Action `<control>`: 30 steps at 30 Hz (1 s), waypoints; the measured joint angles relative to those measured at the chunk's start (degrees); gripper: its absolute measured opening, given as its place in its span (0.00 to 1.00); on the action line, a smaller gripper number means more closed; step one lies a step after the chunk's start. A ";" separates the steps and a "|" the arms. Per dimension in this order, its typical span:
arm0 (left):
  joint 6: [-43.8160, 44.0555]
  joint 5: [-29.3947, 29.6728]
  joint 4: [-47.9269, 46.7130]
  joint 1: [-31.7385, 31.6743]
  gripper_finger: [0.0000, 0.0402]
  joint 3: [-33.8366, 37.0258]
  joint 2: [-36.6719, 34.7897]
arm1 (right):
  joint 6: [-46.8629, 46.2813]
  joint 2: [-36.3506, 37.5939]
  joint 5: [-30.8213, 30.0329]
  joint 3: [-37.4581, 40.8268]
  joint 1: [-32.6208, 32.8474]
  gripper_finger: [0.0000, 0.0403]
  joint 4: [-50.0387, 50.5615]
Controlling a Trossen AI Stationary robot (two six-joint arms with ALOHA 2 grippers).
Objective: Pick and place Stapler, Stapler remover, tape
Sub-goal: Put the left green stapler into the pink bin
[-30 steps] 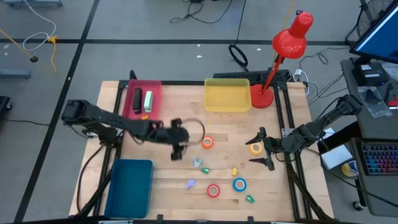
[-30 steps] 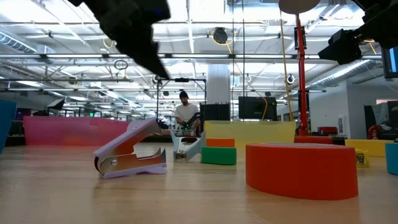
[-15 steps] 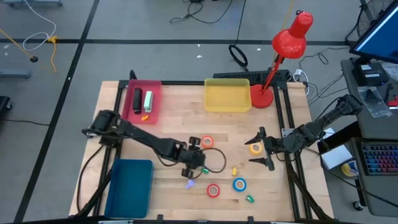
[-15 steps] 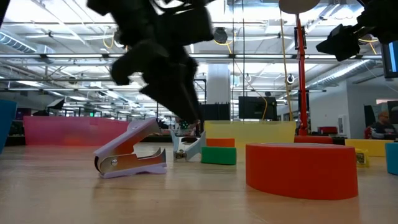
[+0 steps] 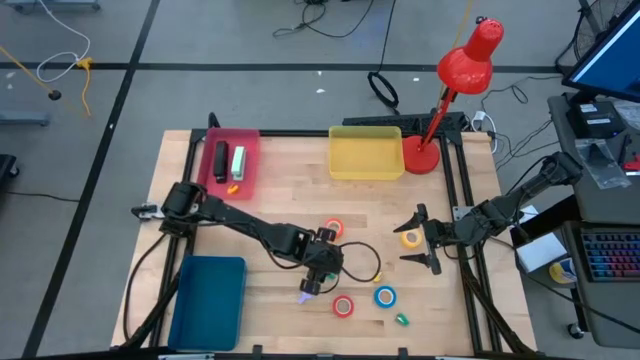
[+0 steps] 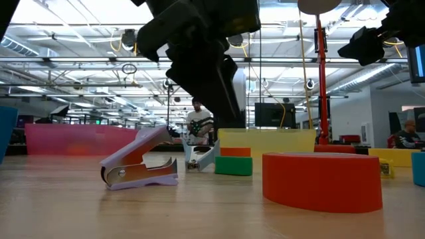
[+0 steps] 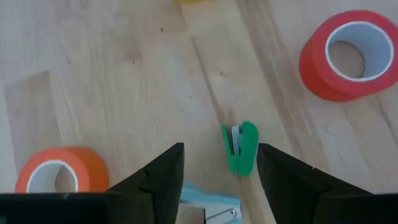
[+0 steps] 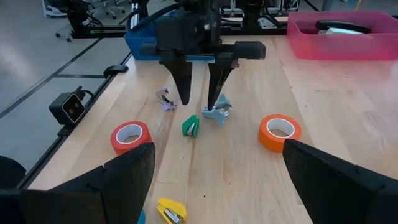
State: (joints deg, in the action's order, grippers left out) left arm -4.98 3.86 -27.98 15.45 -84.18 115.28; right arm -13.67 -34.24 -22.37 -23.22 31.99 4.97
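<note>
left gripper over staple remover, nothing held

pink tray (image 5: 250, 150) at back left holds staplers (image 5: 229, 160). left gripper (image 8: 200, 99) hangs mid-table, fingers apart and empty, straddling a light blue staple remover (image 8: 217, 110), green stapler (image 7: 241, 148) just beside. tape rolls: orange (image 8: 279, 132), red (image 8: 130, 137), blue (image 5: 385, 296), yellow (image 5: 410, 238). right gripper (image 5: 420, 240) waits wide open, empty, near the yellow roll.

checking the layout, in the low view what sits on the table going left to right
lilac staple remover → pale blue staple remover → green stapler with an orange tape roll behind it → big orange-red tape roll
</note>
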 joint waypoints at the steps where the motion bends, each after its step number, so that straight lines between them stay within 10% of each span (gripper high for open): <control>1: 0.16 -0.14 0.16 0.10 0.52 0.00 0.00 | 0.00 0.00 0.00 0.00 0.00 0.86 0.00; 30: 2.23 -0.19 2.58 -1.84 0.57 -0.04 5.51 | 0.00 -0.01 0.00 0.00 0.00 0.86 -0.04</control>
State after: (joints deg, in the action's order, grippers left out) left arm -2.74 3.67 -25.41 13.61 -84.23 120.79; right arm -13.67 -34.25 -22.37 -23.22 31.99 4.93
